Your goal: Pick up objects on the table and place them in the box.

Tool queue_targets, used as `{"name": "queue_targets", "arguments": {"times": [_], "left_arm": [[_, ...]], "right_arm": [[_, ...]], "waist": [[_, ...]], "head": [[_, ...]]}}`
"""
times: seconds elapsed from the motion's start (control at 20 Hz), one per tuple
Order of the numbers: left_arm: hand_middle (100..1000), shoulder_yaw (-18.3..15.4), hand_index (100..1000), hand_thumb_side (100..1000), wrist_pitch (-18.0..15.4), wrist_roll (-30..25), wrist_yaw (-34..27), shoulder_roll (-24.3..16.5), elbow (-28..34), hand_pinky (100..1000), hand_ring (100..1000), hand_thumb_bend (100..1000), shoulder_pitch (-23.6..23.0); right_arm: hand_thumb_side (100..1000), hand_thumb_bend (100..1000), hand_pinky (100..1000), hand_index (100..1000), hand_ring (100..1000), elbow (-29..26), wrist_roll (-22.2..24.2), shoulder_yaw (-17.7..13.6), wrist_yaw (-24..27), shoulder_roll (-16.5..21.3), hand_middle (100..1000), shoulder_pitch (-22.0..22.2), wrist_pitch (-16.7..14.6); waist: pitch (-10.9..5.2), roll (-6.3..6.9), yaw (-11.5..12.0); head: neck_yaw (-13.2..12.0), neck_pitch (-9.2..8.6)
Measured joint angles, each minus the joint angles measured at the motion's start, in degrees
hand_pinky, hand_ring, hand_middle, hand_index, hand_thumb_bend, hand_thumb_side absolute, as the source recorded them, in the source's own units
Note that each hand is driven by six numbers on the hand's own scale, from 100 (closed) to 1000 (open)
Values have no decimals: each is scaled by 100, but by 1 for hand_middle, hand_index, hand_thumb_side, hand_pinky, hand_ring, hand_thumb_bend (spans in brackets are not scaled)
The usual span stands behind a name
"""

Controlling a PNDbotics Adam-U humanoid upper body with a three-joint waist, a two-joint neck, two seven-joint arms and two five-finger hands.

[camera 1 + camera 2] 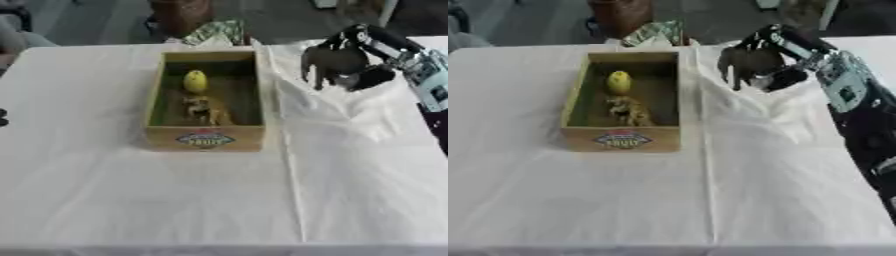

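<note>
A wooden box (206, 137) with a printed label on its front wall stands in the middle of the white-covered table. Inside it lie a yellow, lemon-shaped object (195, 81) and a small tan object (208, 111). My right hand (337, 62) hangs above the cloth just right of the box's far corner. Its fingers are nearly closed around a dark brown toy elephant. At the left edge of the left eye view a small dark shape (3, 117) shows, probably part of my left hand.
A green and white patterned packet (214, 32) lies just behind the box at the table's far edge. The white cloth (350, 165) is creased to the right of the box. A brown object (179, 15) stands beyond the table.
</note>
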State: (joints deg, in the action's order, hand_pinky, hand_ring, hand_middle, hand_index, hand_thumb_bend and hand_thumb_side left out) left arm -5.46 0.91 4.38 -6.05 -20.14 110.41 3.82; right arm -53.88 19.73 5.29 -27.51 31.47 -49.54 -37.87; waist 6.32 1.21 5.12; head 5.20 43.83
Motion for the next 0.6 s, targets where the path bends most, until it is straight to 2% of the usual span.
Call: {"name": "queue_targets", "arguments": {"times": [0.3, 0.6], "left_arm": [[552, 30, 715, 866, 0, -66, -5, 5, -1, 569, 559, 100, -22], [553, 108, 716, 871, 5, -167, -58, 107, -4, 571, 559, 100, 47]], "right_arm": [[235, 221, 330, 450, 341, -178, 364, 119, 460, -261, 311, -398, 89], [235, 207, 335, 453, 346, -90, 562, 183, 495, -773, 315, -707, 142]], "waist": [[-37, -17, 102], [-31, -26, 331]], "head": [[63, 0], [220, 0]]}}
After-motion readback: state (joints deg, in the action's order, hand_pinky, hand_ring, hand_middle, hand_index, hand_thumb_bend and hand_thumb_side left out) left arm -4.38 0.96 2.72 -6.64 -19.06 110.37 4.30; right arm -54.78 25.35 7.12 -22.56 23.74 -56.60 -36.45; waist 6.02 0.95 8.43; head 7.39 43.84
